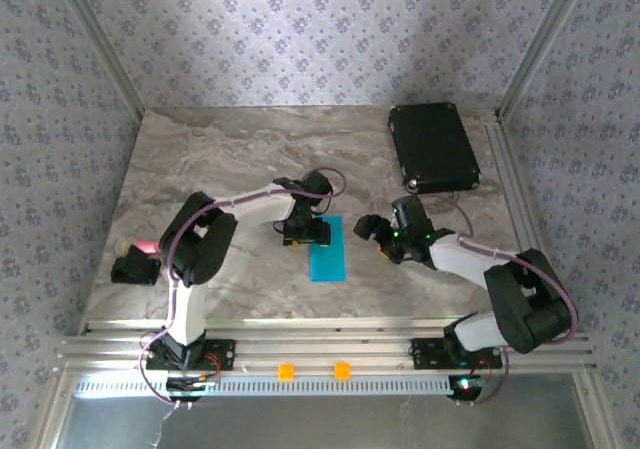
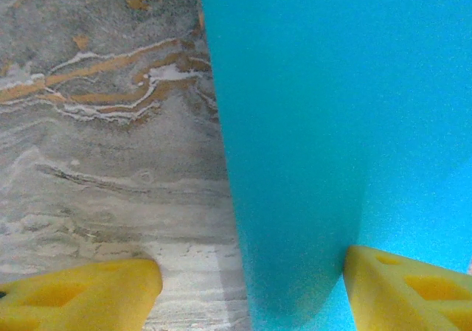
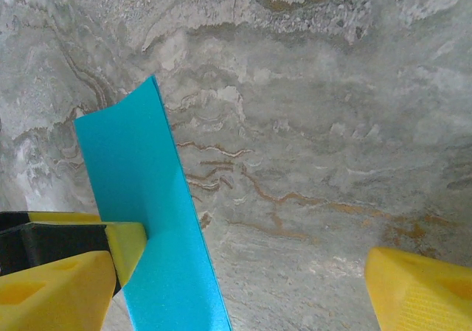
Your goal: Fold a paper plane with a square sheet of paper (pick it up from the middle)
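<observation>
The square sheet of paper (image 1: 327,251) lies on the marble table as a bright cyan strip, folded narrow, running near to far. My left gripper (image 1: 305,232) hovers low over its far left corner, open. In the left wrist view the sheet (image 2: 332,124) covers the right half, its left edge runs between my yellow fingertips (image 2: 81,294), and the gripper (image 2: 251,298) holds nothing. My right gripper (image 1: 385,237) stands open just right of the strip. In the right wrist view the strip (image 3: 147,213) crosses the left side with its far corner curled up, and part of the strip and bare marble show between the gripper's jaws.
A black rectangular case (image 1: 432,147) lies at the far right of the table. A small black and pink object (image 1: 137,261) sits at the left edge. Two orange clips (image 1: 286,371) sit on the metal rail along the near edge. Wallpapered walls close in three sides.
</observation>
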Motion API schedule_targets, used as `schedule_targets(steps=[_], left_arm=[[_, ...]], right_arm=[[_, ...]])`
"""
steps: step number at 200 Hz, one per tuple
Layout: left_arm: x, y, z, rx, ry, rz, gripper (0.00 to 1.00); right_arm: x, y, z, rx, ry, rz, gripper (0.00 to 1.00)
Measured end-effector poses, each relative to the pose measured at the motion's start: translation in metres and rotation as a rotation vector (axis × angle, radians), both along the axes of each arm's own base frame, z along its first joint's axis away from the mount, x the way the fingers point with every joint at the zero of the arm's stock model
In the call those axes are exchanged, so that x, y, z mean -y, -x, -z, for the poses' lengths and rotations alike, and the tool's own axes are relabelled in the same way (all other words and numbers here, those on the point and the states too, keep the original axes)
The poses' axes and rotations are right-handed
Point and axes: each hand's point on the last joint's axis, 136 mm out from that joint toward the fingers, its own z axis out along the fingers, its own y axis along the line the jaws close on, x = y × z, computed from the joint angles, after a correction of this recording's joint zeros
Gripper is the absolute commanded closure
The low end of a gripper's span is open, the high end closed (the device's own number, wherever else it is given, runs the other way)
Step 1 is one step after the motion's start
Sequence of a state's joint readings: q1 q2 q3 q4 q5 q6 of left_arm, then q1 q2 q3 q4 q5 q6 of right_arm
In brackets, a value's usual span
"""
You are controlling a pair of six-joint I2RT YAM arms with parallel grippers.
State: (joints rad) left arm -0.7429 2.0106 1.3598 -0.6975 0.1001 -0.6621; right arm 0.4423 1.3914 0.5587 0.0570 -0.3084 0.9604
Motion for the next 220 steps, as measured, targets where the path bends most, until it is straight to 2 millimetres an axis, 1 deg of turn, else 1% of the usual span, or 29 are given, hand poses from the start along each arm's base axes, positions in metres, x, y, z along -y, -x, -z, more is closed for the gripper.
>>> schedule_targets(steps=[26,42,68,91,106,121,135,140,141,154,167,176,199,220], left_arm=[[0.0,0.0,0.0,-0.001,-0.001,0.0,0.29],[0.0,0.0,0.0,-0.001,-0.001,0.0,0.29],[0.0,0.0,0.0,-0.001,-0.001,0.0,0.29],[0.0,0.0,0.0,-0.001,-0.001,-0.002,0.3],[0.0,0.0,0.0,-0.001,0.0,-0.005,0.29],[0.0,0.0,0.0,-0.001,0.0,-0.005,0.29],[0.0,0.0,0.0,-0.001,0.0,-0.005,0.29],[0.0,0.0,0.0,-0.001,0.0,-0.005,0.29],[0.0,0.0,0.0,-0.001,0.0,-0.005,0.29],[0.0,0.0,0.001,-0.001,0.0,-0.005,0.3],[0.0,0.0,0.0,-0.001,0.0,-0.004,0.3],[0.0,0.0,0.0,-0.001,0.0,-0.004,0.29],[0.0,0.0,0.0,-0.001,0.0,-0.004,0.3],[0.0,0.0,0.0,-0.001,0.0,-0.005,0.29]], right_arm=[[-0.001,0.0,-0.001,0.001,-0.003,-0.004,0.12],[-0.003,0.001,-0.001,0.001,-0.007,-0.012,0.17],[-0.012,0.001,-0.002,0.005,-0.023,-0.046,0.29],[-0.02,0.0,-0.003,0.002,-0.033,-0.07,0.29],[-0.023,0.0,-0.003,0.005,-0.034,-0.079,0.33],[-0.025,0.002,-0.003,0.004,-0.034,-0.088,0.4],[-0.028,0.002,-0.001,0.0,-0.035,-0.102,0.52],[-0.03,0.002,-0.001,-0.003,-0.038,-0.109,0.55],[-0.03,0.002,-0.001,-0.002,-0.037,-0.113,0.57],[-0.036,0.002,0.0,-0.008,-0.045,-0.136,0.68],[-0.044,0.001,0.002,-0.015,-0.051,-0.163,0.75],[-0.05,0.0,0.004,-0.014,-0.053,-0.188,0.82],[-0.064,0.002,0.009,-0.032,-0.055,-0.23,0.89],[-0.073,0.001,0.01,-0.035,-0.051,-0.257,0.92]])
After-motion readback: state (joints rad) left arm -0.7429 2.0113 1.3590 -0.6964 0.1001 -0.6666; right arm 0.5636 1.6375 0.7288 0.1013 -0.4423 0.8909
